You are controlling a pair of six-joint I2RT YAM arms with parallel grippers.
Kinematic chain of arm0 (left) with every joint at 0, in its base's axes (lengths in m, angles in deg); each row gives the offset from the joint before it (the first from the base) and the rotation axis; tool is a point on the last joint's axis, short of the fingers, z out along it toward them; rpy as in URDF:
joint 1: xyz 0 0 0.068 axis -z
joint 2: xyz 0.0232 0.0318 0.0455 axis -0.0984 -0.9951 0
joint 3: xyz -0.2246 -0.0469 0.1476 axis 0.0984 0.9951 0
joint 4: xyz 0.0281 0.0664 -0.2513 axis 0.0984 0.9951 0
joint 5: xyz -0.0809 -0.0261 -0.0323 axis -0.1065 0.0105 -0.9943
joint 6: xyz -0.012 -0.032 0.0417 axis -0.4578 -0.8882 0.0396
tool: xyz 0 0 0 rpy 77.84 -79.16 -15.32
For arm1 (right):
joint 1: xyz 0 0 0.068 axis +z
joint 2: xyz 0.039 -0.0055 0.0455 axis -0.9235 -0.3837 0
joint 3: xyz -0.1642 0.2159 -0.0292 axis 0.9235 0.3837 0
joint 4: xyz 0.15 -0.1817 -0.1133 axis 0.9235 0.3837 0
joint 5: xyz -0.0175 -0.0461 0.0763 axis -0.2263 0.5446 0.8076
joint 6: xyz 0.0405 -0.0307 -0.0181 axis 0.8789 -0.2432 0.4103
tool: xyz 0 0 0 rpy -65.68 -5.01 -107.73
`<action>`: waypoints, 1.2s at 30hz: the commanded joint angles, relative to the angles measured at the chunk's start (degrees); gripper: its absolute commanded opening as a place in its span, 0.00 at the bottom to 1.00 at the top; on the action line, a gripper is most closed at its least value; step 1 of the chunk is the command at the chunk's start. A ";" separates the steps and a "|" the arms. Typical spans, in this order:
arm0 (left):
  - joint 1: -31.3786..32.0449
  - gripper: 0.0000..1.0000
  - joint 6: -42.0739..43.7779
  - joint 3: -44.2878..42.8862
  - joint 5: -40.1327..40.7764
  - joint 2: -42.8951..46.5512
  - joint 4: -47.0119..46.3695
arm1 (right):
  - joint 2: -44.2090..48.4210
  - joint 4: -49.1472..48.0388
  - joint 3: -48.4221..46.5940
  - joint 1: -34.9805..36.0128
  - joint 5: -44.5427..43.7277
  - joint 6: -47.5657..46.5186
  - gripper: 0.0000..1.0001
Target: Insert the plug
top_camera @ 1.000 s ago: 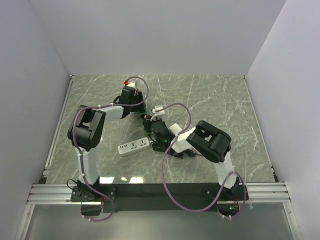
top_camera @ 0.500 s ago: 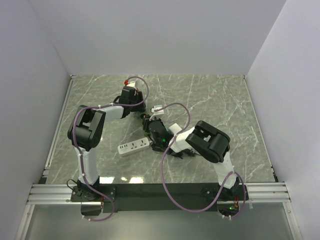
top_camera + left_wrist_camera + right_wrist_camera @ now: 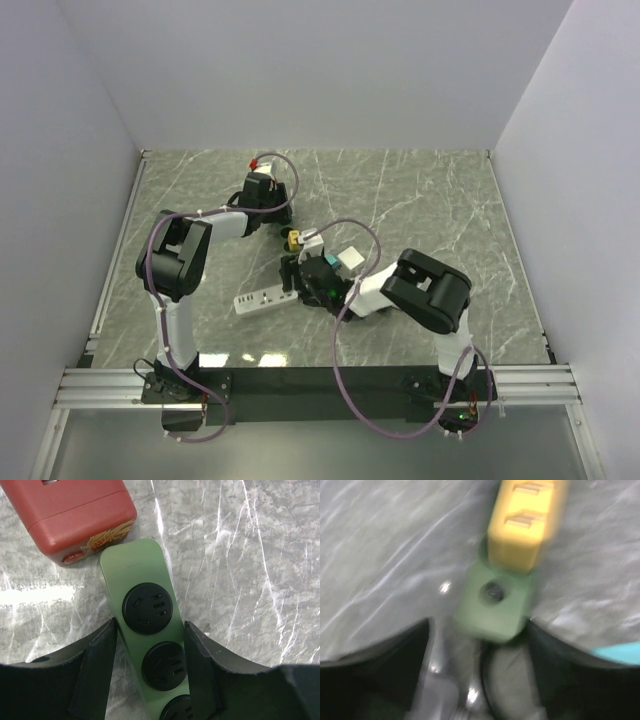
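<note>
Right gripper [image 3: 477, 625] slack, jaws open at green power strip's end; left gripper [image 3: 150, 630] clamps green power strip [image 3: 140, 565]. We judge: back away from plug next.

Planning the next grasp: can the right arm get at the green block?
Probably yes: the green block lies between the right end effector's open fingers, uncovered; the yellow block sits at its far end.

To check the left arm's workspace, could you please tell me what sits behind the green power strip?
A red box lies just behind the green power strip, by its rounded end. Whether they touch is unclear, and the box's far side is out of frame.
</note>
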State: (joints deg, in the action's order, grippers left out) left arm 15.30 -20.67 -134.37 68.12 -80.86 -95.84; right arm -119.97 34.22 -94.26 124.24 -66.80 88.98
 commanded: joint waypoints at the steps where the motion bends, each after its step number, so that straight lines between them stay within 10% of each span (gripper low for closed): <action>1: 1.20 0.26 3.41 0.83 -1.35 -1.61 2.16 | 3.21 20.66 4.48 3.15 11.84 -1.56 0.90; 16: 1.20 0.28 3.59 1.79 -1.61 0.50 1.11 | 30.64 24.09 9.04 -4.14 3.29 -10.71 0.95; 25: 1.20 0.76 3.07 4.96 -4.17 5.15 -2.49 | 26.72 24.71 9.06 -10.39 13.67 -12.82 0.87; 36: 1.20 0.86 0.60 11.46 -1.97 12.80 -8.91 | 21.17 21.10 7.30 -10.39 14.20 -15.37 0.81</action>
State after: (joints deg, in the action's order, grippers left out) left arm 16.31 -19.07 -124.10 65.17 -72.08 -100.58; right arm -97.15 57.65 -85.30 113.85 -53.12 75.26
